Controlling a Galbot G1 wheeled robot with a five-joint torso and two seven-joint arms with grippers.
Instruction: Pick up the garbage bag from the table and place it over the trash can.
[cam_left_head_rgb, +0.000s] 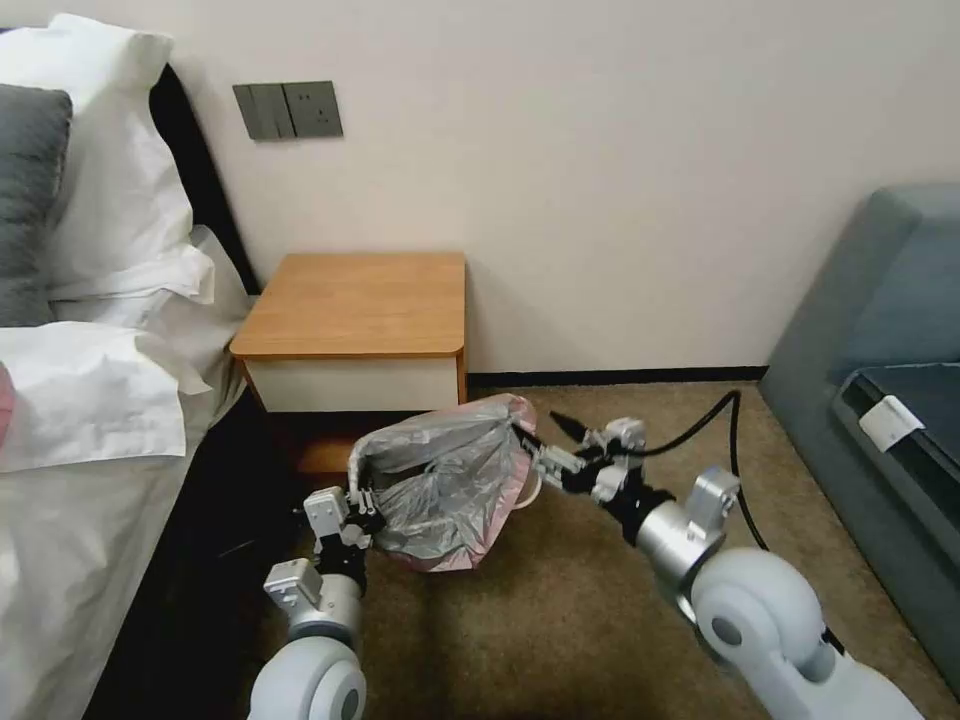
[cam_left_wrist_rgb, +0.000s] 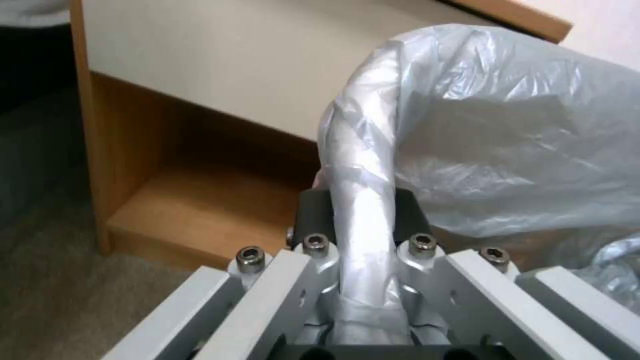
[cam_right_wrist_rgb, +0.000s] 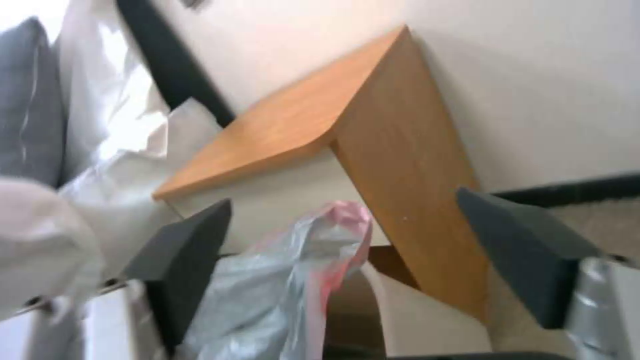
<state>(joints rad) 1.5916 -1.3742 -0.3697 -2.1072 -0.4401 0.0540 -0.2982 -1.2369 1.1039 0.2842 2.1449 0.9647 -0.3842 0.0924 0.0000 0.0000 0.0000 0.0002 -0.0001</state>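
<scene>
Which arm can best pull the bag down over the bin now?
Probably left: the left end effector is shut on the garbage bag's rolled edge; the right end effector stands open, gripping nothing.

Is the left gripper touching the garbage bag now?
Touching. In the left wrist view, the left gripper has its jaws shut on a bunched edge of the garbage bag.

Silver-grey arms with rounded pale joints, black cable, hex screws, and dark padded fingers (cam_right_wrist_rgb: 527, 260).

The garbage bag (cam_left_head_rgb: 450, 480) hides nearly all of the trash can (cam_left_head_rgb: 530, 490); only a rim sliver shows.
</scene>
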